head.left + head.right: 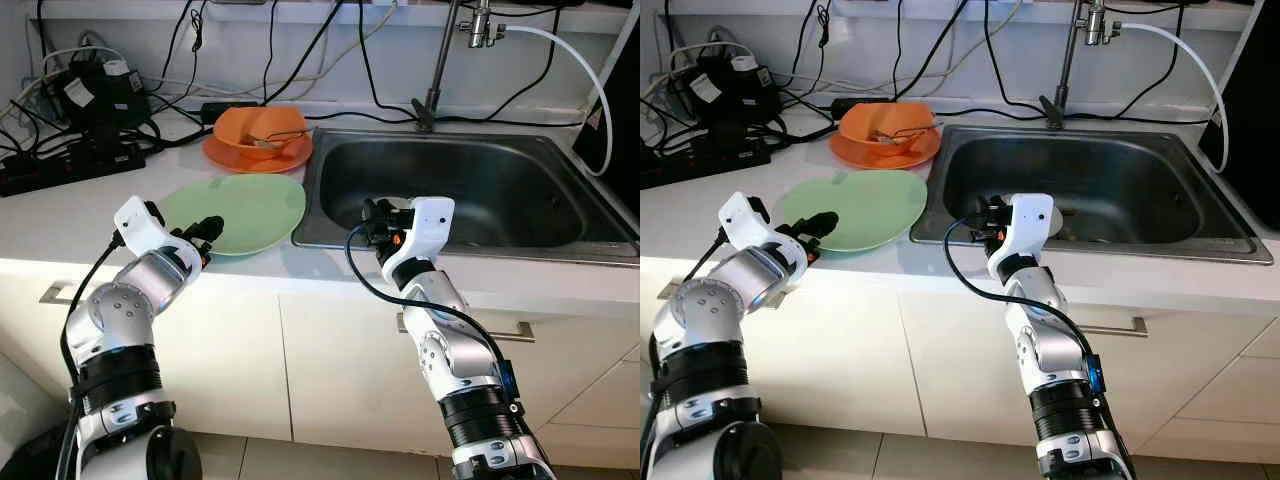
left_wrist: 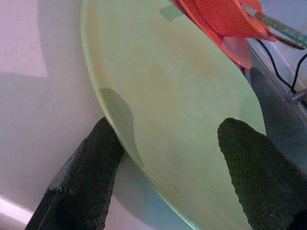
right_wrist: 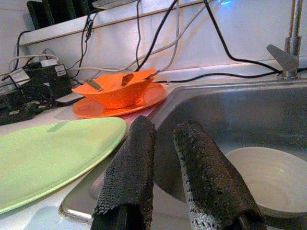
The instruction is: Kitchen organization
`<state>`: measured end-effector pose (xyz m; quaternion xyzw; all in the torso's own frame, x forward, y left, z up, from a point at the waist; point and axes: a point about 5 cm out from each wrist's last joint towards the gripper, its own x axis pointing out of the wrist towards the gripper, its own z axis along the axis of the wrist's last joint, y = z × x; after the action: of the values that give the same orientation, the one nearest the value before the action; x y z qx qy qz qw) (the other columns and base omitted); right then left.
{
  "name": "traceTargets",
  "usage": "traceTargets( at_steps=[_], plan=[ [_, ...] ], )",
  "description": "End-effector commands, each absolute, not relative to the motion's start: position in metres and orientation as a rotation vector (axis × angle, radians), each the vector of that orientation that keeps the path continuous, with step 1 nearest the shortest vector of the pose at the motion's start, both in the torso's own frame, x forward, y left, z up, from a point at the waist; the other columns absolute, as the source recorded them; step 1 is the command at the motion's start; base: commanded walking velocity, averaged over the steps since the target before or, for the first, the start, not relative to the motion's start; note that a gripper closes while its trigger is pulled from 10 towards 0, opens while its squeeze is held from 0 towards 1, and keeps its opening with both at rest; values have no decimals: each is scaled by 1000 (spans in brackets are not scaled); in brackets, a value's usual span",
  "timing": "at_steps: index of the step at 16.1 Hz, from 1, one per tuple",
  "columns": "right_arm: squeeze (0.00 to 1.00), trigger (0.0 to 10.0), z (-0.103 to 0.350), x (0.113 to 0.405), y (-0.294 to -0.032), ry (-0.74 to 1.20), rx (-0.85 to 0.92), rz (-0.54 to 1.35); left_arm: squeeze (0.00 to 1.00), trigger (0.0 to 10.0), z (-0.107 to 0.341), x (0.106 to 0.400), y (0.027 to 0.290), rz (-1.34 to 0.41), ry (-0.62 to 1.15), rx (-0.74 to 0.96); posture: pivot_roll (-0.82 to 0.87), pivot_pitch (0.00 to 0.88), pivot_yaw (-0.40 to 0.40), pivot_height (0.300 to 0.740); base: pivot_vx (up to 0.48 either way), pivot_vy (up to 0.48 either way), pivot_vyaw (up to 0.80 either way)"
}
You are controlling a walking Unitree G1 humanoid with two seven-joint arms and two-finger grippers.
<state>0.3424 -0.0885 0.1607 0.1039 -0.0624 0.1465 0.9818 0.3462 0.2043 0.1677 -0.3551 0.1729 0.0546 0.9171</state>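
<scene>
Looking down at a white kitchen counter (image 1: pixel 60 215) with a stainless steel sink (image 1: pixel 560 235) set into it on the right. Near the counter's front edge, just left of the sink, a pale green plate (image 1: pixel 250 205) lying flat. Behind it, an orange bowl (image 1: pixel 262 128) sitting on an orange plate (image 1: pixel 225 155), with cutlery (image 1: pixel 275 137) resting in the bowl. Left gripper (image 1: pixel 208 233) at the green plate's near left rim, fingers (image 2: pixel 86 177) apart, one tip beside the rim on the counter and the other over the plate's surface, not closed on it. Right gripper (image 1: pixel 372 222) over the sink's front left corner, fingers (image 3: pixel 132 167) close together with a narrow gap, holding nothing. Inside the sink basin, a white dish (image 3: pixel 268 175) lying on the bottom. Along the back wall, a black power strip (image 1: pixel 70 165), tangled black cables (image 1: pixel 300 55) and a tap (image 1: pixel 440 60) with a white hose (image 1: pixel 590 75)
</scene>
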Motion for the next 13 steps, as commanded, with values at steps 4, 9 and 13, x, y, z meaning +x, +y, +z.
traceTargets(
  at_steps=[4,9,13],
  plan=[
    [0,10000,165,343,-89,-131,201,296,0,10000,142,338,199,153,445,-711,11,0,27,740,0,0,0],
    [0,10000,165,343,-88,-130,204,301,0,10000,142,333,201,150,445,-705,16,0,25,740,0,0,0],
    [0,10000,165,343,-88,-128,203,303,0,0,142,330,204,162,442,-703,20,0,23,740,0,0,0]
  ],
)
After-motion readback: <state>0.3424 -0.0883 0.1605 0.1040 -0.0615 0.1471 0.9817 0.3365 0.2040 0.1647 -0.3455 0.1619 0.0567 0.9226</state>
